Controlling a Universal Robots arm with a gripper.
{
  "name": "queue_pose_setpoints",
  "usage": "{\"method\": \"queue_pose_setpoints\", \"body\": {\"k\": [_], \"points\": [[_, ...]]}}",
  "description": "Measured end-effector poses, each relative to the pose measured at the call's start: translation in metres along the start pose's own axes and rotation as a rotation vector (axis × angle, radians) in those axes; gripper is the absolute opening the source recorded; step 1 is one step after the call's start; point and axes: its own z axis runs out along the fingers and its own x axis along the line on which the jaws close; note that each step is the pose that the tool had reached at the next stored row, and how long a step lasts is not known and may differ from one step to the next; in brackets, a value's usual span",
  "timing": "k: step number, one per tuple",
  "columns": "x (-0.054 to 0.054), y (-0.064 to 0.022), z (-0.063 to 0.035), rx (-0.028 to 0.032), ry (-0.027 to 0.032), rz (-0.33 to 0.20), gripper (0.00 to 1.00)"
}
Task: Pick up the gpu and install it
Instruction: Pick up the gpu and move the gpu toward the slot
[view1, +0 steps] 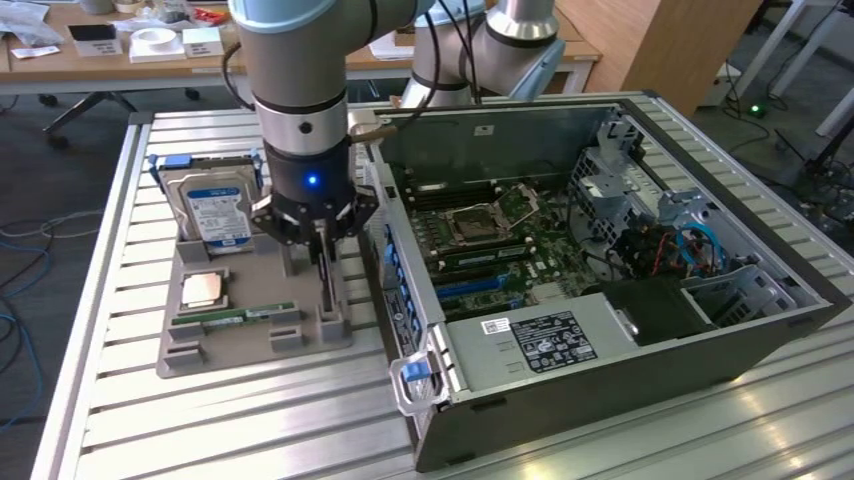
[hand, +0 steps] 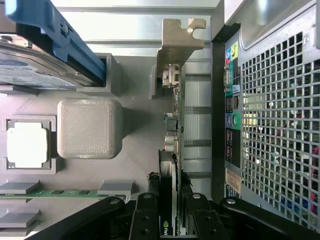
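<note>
One gpu (hand: 171, 127), one hard drive (view1: 220, 208)

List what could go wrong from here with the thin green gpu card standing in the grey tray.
1. The gripper grips the thin green gpu card near one end, away from its silver metal bracket; lifted, it may tilt or slip.
2. The card stands close beside the black computer case; a swing could knock that wall.
3. The slots of the grey plastic tray might snag it.
</note>
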Motion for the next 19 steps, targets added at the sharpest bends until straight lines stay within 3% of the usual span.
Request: {"method": "queue_pose_setpoints", "body": {"k": [19], "points": [[-0.001, 0.0016, -0.0338, 0.0001, 0.0, 0.0, 0.26]]}}
